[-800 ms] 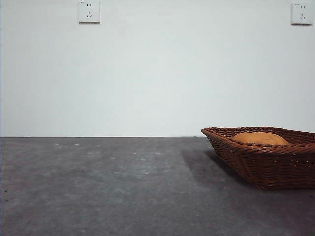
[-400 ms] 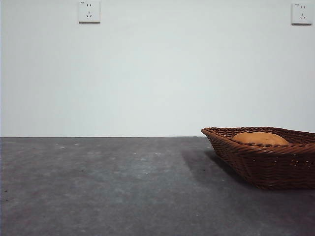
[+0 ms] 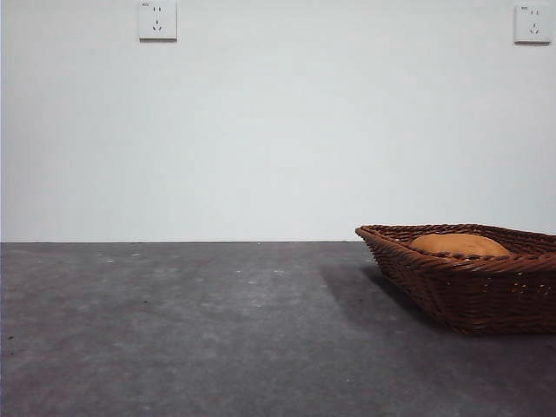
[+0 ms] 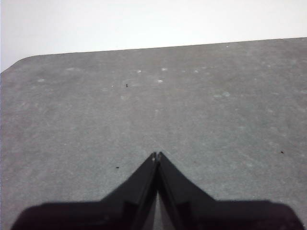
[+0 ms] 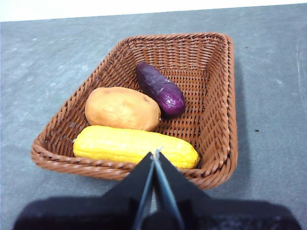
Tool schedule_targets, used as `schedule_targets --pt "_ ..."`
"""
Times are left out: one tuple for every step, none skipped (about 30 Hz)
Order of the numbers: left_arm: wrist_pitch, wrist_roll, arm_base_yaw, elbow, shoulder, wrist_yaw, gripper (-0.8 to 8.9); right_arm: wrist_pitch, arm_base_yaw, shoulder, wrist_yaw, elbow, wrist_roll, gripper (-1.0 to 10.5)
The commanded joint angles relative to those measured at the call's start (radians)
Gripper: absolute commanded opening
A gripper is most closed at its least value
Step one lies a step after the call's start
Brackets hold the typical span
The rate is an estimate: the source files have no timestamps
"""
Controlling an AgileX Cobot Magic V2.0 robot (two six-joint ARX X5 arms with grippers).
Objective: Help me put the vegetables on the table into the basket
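Vegetables lay together inside the shallow rectangular brown woven wicker basket point(image 5: 216, 120), which rested on the flat dark grey speckled surface point(image 5: 43, 62). Nearest the basket's near braided rim lay the bright yellow corn cob point(image 5: 115, 143), stretched along that rim. Touching the corn on its far side sat the rounded orange-brown potato point(image 5: 122, 108). Beside the potato, toward the basket's far wall, the glossy dark-purple eggplant point(image 5: 160, 89) lay at a slant, its near end just beside the potato; whether they touched could not be told.

The right end effector point(image 5: 155, 152) hung above the basket's near rim, over the corn, its two black jaws pressed together and holding nothing. The left end effector point(image 4: 156, 155) hung over a bare stretch of the same surface, well apart from the basket, jaws likewise pressed together and empty.

Seen level from the front, the basket point(image 3: 469, 295) stood at the right side of the surface point(image 3: 191, 330), cut off by the picture's edge. Only the potato's point(image 3: 459, 245) rounded top rose above the basket's rim; corn and eggplant were hidden behind the wicker wall. Neither arm appeared in this view.
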Motion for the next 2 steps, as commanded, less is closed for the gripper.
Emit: schedule_targets --pt "0.007 -0.01 0.003 -0.01 -0.001 0.003 -0.04 0.006 0.001 -0.002 0.001 -0.007 0.01 0.0" --pt "0.007 -0.01 0.003 -0.01 -0.001 0.003 -0.04 0.006 0.001 -0.002 0.001 -0.007 0.01 0.0"
